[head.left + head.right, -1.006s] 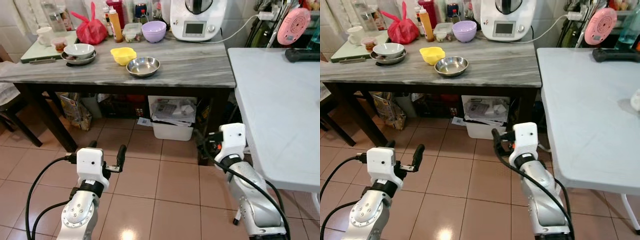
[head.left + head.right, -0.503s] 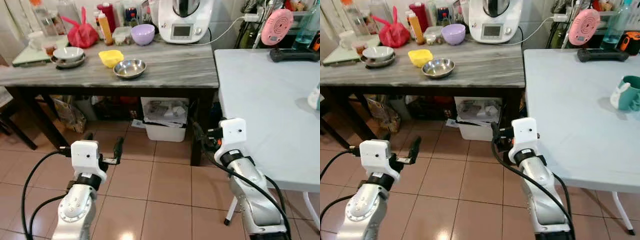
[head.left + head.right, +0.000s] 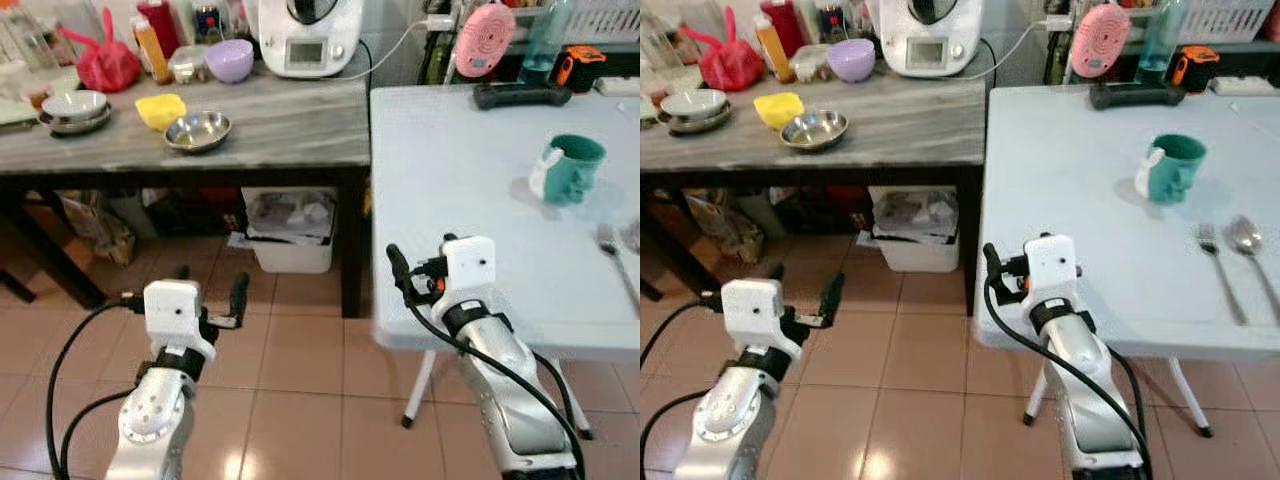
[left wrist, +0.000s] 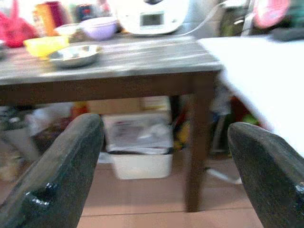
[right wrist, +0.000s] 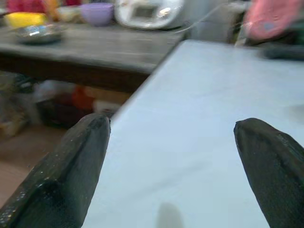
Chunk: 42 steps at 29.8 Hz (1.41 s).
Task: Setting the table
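Left eye view: the white table (image 3: 470, 190) takes up the right half of the scene, with a teal mug (image 3: 568, 170) far right on it and a fork (image 3: 612, 252) at the right edge; to the left stands the dark sideboard (image 3: 280, 120), carrying a steel bowl (image 3: 197, 131), a yellow bowl (image 3: 160, 109), a purple bowl (image 3: 229, 60) and a white appliance (image 3: 304, 35) at the far side. The left gripper (image 3: 208, 296) hangs over the tiled floor, near and left; the right gripper (image 3: 420, 268) sits at the near edge of the white table.

Right eye view: the same layout, but the fork and a spoon (image 3: 1246, 240) lie side by side to the right of the mug, well apart from both grippers; a white bin (image 3: 912, 230) sits under the sideboard.

Left wrist view: the left gripper's fingers (image 4: 61, 175) stand wide apart with nothing between them, facing the sideboard and the bin below it.

Right wrist view: the right gripper's fingers (image 5: 71, 166) are also spread wide and empty — they look across the bare near part of the white table.

By my reading the robot is at the approach step, with nothing yet in hand; the next move likely calls for fetching a dish from the sideboard — the steel bowl is nearest — or reaching for the cutlery.
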{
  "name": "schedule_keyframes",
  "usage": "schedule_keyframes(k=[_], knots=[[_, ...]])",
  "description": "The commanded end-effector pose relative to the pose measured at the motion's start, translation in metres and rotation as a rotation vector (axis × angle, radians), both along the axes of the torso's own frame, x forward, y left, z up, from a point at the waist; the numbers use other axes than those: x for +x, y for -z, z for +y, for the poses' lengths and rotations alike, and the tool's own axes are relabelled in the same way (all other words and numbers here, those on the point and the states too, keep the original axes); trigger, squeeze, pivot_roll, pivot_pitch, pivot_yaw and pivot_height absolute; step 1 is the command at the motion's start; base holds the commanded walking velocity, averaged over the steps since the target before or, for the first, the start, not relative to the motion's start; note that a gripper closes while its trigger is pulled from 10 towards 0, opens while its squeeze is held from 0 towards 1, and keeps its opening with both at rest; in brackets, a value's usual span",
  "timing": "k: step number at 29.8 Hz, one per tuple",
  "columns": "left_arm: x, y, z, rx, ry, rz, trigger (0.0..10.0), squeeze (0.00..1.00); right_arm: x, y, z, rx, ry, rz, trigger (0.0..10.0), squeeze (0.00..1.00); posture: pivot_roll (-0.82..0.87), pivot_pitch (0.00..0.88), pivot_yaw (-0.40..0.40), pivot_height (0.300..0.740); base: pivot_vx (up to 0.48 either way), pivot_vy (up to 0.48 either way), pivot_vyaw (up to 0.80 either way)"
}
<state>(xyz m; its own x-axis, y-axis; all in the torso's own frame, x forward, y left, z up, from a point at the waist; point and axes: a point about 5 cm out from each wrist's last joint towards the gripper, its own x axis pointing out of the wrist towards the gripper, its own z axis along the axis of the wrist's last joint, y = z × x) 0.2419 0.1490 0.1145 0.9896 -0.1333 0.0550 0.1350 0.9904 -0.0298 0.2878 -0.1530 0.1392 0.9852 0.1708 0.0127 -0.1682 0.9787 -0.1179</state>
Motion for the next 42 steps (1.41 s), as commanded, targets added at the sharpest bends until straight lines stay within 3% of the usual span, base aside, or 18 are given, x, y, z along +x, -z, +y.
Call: schedule_keyframes(k=[1,18,36,42], knots=[[0.0001,-0.0017,0.0082,0.019,-0.014,0.001,10.0,0.00,0.0005,-0.0028,0.0080,0.015,-0.022,-0.018,10.0,0.00,-0.11,0.069,0.085,0.740,0.000,-0.315,0.00],[0.0004,0.0008,0.0062,0.013,-0.006,0.012,10.0,0.00,0.0010,-0.0035,0.0055,0.003,-0.006,-0.023,10.0,0.00,-0.11,0.072,0.087,0.740,0.000,-0.317,0.00],[-0.0006,-0.0012,0.0047,-0.025,0.028,-0.010,10.0,0.00,0.0031,-0.0021,0.0014,0.001,0.022,-0.015,10.0,0.00,-0.11,0.070,0.084,0.740,0.000,0.000,0.00],[-0.0007,-0.0019,0.0046,-0.027,0.037,-0.016,10.0,0.00,0.0038,-0.0014,0.0023,0.006,0.022,-0.011,10.0,0.00,-0.11,0.069,0.084,0.740,0.088,0.000,-0.57]])
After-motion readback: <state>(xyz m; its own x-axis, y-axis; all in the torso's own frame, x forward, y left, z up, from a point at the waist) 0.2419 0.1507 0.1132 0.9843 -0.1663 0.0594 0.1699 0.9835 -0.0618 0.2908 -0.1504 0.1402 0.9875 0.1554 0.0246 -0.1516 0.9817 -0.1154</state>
